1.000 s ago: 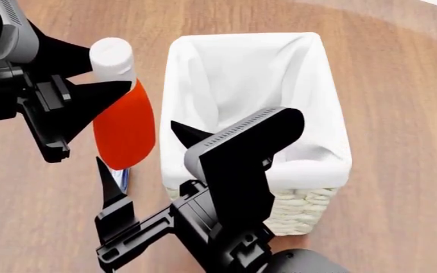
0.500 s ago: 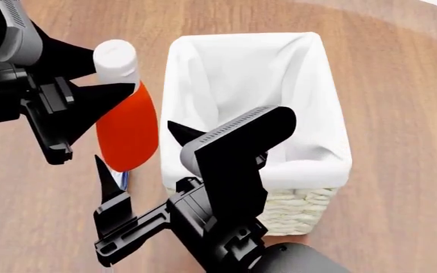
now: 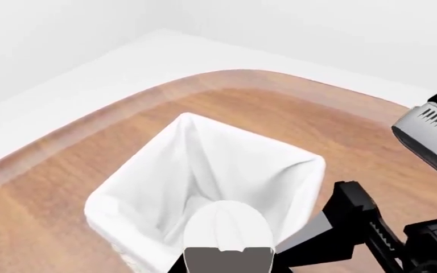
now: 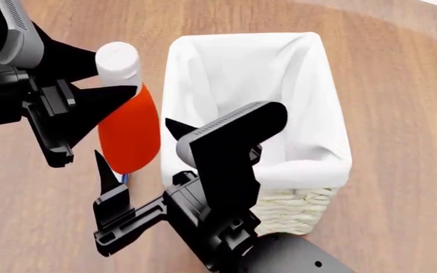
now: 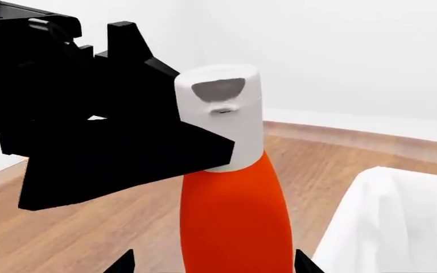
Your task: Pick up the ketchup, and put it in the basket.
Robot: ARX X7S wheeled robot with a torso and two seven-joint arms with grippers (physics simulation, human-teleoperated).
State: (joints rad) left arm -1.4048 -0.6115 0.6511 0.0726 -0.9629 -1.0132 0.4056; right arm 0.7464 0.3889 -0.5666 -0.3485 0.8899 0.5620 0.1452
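The ketchup, an orange-red bottle with a white cap, hangs upright just left of the basket, above the wooden table. My left gripper is shut on the bottle at the neck below the cap. My right gripper is open, its fingers on either side of the bottle's lower body without touching it. In the right wrist view the ketchup stands between the open right gripper's tips, with the basket beside it. In the left wrist view the cap sits over the near rim of the basket.
The round wooden table lies around the basket. A small blue thing shows under the bottle's base. The right arm's black body covers the basket's near left corner. The basket is lined with white cloth and holds nothing that I can see.
The left gripper has carried the ketchup slightly right, closer to the basket's left rim. The right arm has moved a little toward the far left.
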